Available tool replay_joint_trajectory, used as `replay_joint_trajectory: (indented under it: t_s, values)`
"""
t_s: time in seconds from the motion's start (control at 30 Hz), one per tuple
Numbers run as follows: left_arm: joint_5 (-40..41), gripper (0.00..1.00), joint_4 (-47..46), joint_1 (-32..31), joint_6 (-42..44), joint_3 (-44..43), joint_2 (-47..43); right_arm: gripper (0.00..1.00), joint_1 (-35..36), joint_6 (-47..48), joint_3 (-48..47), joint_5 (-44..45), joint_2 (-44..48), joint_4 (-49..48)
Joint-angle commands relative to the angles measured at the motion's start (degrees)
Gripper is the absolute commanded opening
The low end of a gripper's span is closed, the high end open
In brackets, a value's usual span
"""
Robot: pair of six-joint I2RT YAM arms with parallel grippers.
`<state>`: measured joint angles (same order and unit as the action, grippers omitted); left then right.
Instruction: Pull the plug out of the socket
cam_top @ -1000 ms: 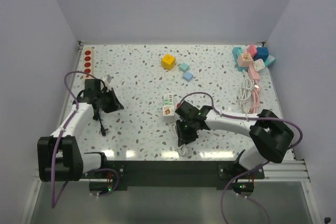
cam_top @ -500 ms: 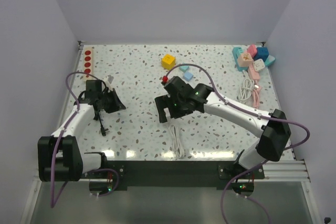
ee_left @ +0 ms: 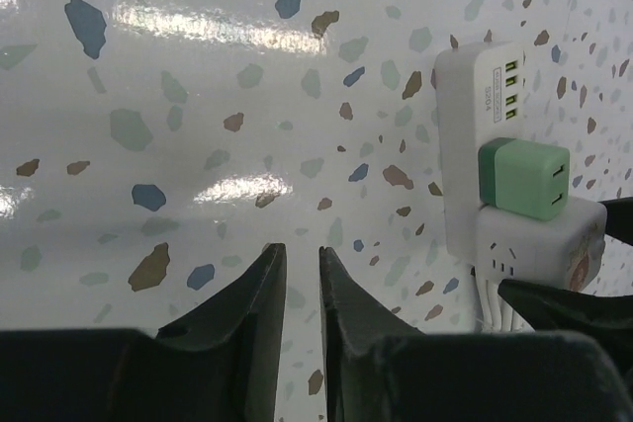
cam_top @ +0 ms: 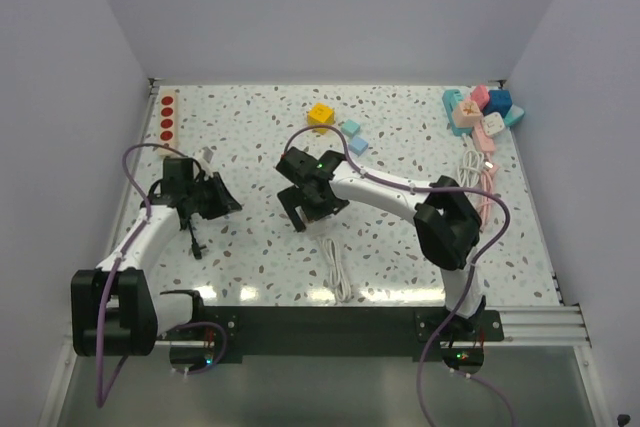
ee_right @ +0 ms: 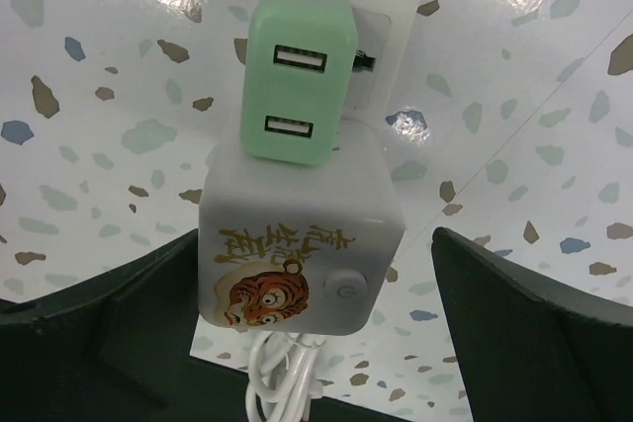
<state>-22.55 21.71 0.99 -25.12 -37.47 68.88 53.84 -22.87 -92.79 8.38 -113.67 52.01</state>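
One speckled table [cam_top: 260, 247] carries everything here, walled in by pale panels on three sides. The right arm [cam_top: 390, 192] stretches from its base across to mid-table, while the left arm [cam_top: 140, 237] bends up along the left edge. A heap of pink, teal and blue blocks [cam_top: 480, 112] fills the far right corner, with coiled pink and white cables [cam_top: 475, 172] just in front of it and a strip of red dots [cam_top: 168, 117] in the far left corner. The white socket [ee_right: 326, 210], a block with a tiger print and a button on its face, lies near the table's middle, in front of the yellow cube [cam_top: 320, 116]. The right gripper [ee_right: 315, 236] straddles it with its jaws spread wide, one finger close by the block's side and the other well apart; it grips nothing. A white cord [cam_top: 338, 269] runs from the socket toward the near edge. The left gripper [ee_left: 301, 252] hovers over bare table near the left edge, its fingers only a narrow slit apart and empty, the socket well off to its right. The green plug [ee_right: 297, 66], showing two USB ports, sits on the socket's face. Two small light-blue cubes [cam_top: 350, 129] lie beside the yellow one.
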Motion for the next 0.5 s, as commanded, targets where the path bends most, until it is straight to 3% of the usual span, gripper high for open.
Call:
replay_joint_trajectory:
  t_s: [0.0,0.03,0.13,0.17,0.27,0.3,0.47]
  values:
    - [-1.3,0.27,-4.0,-0.3,-1.7,1.3,-2.2,0.96,0.0,1.0,-1.5,0.9,0.4,-0.3]
    - [-1.6,0.31,-4.9,-0.2,-2.1,1.6,-2.1,0.93,0.0,0.9,-1.3,-1.2,-0.6,-1.5]
    - [-3.6,0.38,-7.4,-0.2,-3.3,3.1,-1.3,0.64,-0.1,0.4,0.4,-4.9,-1.2,-3.8]
    - [-4.9,0.4,-8.3,-0.2,-3.6,3.8,-1.0,0.45,-0.1,0.1,1.7,-5.4,-0.9,-4.5]
    - [-6.4,0.47,-12.4,-0.5,-5.7,5.6,-0.2,0.16,-1.3,-0.7,5.0,-9.5,1.4,-7.8]
    - [-7.5,0.49,-13.7,-0.5,-6.2,6.0,0.2,0.0,-2.0,-1.6,6.0,-11.4,2.1,-8.8]
    - [-8.2,0.58,-20.8,-3.5,-11.2,6.1,2.7,0.0,-8.9,-4.6,17.5,-24.8,10.0,-22.6]
